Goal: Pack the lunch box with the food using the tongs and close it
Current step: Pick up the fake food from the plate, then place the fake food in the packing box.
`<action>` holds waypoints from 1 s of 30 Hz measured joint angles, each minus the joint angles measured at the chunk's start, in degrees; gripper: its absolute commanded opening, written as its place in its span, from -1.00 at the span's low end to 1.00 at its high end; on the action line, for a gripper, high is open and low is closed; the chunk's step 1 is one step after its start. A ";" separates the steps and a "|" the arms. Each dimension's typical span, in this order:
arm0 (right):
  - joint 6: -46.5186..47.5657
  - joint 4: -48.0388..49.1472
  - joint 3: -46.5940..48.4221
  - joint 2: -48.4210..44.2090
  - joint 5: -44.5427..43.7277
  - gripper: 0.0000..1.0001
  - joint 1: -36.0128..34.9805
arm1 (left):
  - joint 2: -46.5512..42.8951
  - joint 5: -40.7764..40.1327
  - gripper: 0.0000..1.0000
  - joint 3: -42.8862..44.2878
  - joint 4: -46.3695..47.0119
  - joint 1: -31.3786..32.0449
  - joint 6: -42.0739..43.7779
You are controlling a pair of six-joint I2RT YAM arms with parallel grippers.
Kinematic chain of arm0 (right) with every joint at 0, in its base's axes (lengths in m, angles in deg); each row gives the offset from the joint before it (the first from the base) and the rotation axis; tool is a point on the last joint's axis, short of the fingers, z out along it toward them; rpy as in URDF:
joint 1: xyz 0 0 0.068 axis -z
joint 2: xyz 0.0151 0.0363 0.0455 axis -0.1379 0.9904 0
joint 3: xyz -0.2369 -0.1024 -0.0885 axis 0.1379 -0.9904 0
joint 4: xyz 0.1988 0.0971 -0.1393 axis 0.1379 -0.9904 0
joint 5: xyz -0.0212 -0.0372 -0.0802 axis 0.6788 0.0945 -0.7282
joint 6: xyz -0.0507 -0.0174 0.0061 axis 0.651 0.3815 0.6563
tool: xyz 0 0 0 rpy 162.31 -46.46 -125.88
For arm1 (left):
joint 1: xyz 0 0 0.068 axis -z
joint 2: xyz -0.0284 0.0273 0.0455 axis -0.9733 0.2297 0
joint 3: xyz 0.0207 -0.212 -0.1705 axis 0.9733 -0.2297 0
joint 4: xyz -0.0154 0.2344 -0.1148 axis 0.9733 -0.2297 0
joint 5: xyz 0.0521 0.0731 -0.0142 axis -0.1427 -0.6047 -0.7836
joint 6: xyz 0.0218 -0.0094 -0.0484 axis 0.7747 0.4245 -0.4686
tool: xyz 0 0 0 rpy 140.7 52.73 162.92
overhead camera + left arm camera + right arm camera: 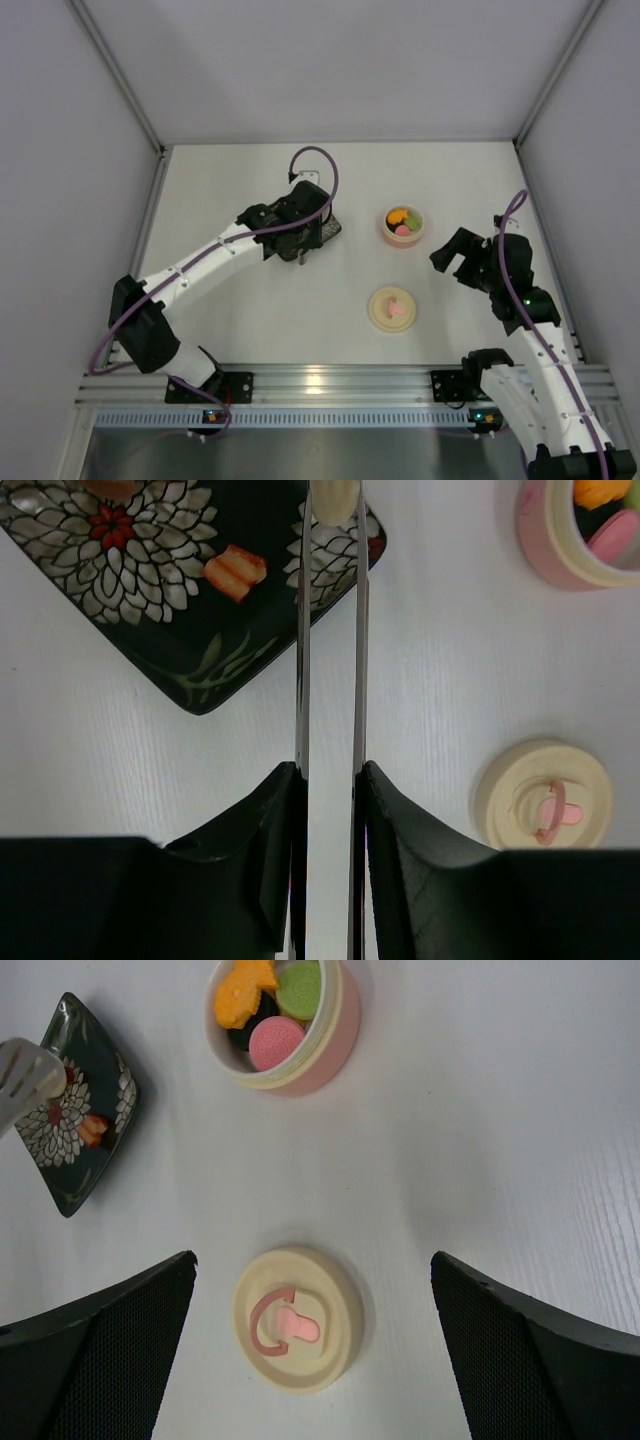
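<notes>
L jaws clamp tongs, tips over plate.

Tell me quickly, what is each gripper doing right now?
Left gripper: closed on the tongs, a cream food piece between their tips at the plate.
Right gripper: open, holding nothing.

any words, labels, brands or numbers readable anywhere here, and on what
None can be read. The small round pink-sided bowl, its cream disc lid with pink knob, the dark square floral plate and the thin silvery metal tongs carry no lettering; the pink arc on the lid is a shape, not a letter.
</notes>
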 measured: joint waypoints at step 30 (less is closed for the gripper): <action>0.50 -1.60 2.05 -2.73 -3.04 0.99 0.00 | 29.22 3.17 -0.31 33.75 -2.12 14.19 1.51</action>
